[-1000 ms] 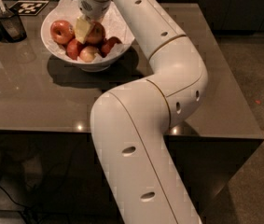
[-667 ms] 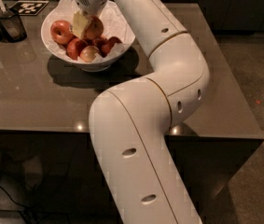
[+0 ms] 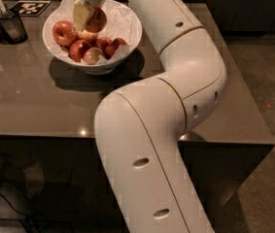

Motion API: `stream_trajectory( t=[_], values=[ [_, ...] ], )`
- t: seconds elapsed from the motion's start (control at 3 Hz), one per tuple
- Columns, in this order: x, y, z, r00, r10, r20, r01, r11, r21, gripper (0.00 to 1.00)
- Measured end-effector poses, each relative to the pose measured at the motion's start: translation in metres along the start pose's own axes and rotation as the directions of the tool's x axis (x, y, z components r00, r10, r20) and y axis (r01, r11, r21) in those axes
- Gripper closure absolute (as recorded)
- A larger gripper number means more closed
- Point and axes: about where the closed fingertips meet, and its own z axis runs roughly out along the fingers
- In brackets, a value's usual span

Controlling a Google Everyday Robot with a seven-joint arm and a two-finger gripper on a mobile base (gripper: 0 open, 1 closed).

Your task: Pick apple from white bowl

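The white bowl stands on the grey table at the upper left, lined with crinkled white paper and holding several apples. My gripper hangs over the middle of the bowl, its pale fingers shut on the red-orange apple, which is lifted a little above the other fruit. A deeper-red apple lies at the bowl's left, and a small pale apple sits just under the held one.
A small dark cup with a utensil stands left of the bowl. A black-and-white marker tag lies behind it. My white arm sweeps across the table's right half. The table's front edge runs along the lower left.
The gripper has risen with the apple in its fingers; the apple now sits higher above the other fruit. The camera's view has not shifted.
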Motion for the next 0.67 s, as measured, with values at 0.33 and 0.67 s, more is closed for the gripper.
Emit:
stream_trajectory(
  t=[0.33, 0.67],
  values=[
    [-0.0067, 0.0113, -0.0608, 0.996, -0.045, 0.077, 0.045, 0.999, -0.002, 1.0],
    [-0.0103, 0.0098, -0.0556, 0.995, -0.044, 0.085, 0.044, 0.999, 0.002, 1.0]
  ],
)
